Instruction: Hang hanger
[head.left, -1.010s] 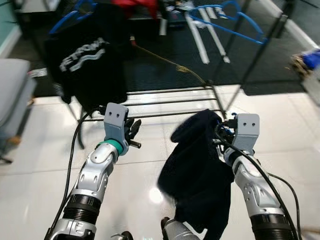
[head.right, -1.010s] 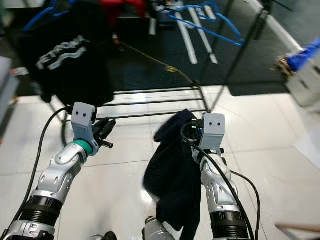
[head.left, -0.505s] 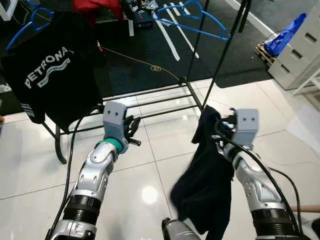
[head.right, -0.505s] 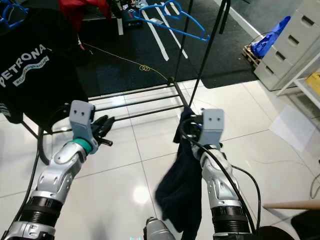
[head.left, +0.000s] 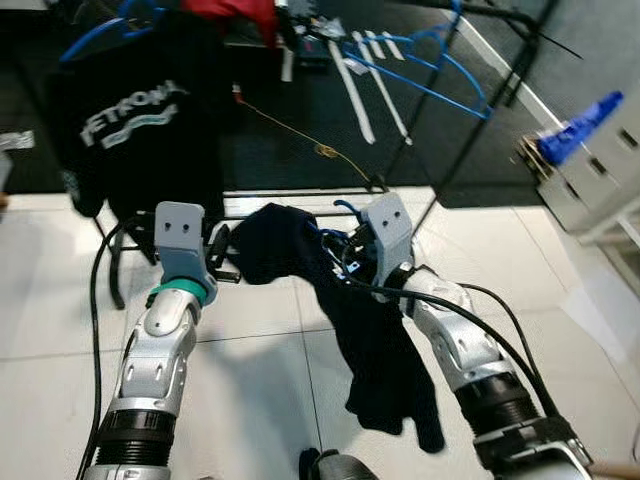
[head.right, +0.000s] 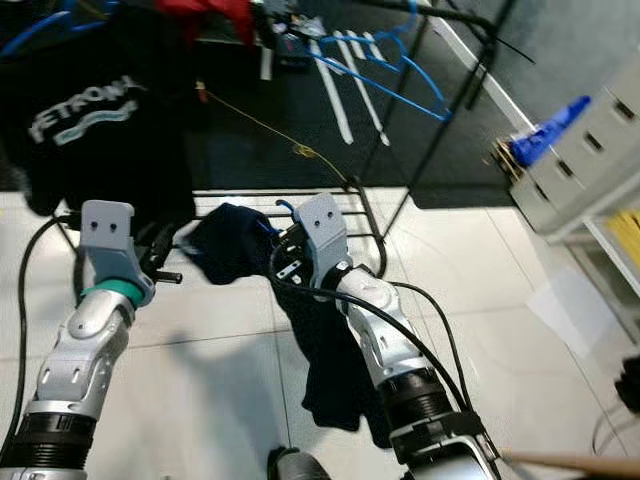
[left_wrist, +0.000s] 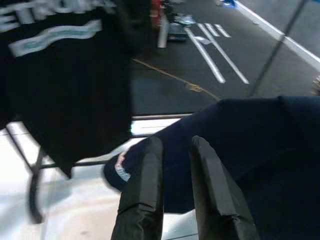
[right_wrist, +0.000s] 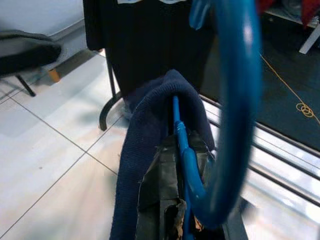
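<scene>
Right tool (head.left: 345, 255) clamped on hanger (right_wrist: 200, 150)

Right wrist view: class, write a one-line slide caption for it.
Right hand gripping a blue hanger draped with a dark sweater, near the clothes rack.

1. The hanger (right_wrist: 235, 100) is bright blue, and the garment (head.left: 375, 340) draped on it is dark navy with a small red and white print.
2. At ten o'clock, a black T-shirt (head.left: 140, 130) bears white and pale teal lettering.
3. At one o'clock, spare hangers (head.left: 430, 60) are blue.
4. The floor tiles (head.left: 260, 400) are glossy white; the mat (head.left: 300, 140) beyond is black with white stripes.
5. The left gripper (left_wrist: 172, 195) has black fingers.
</scene>
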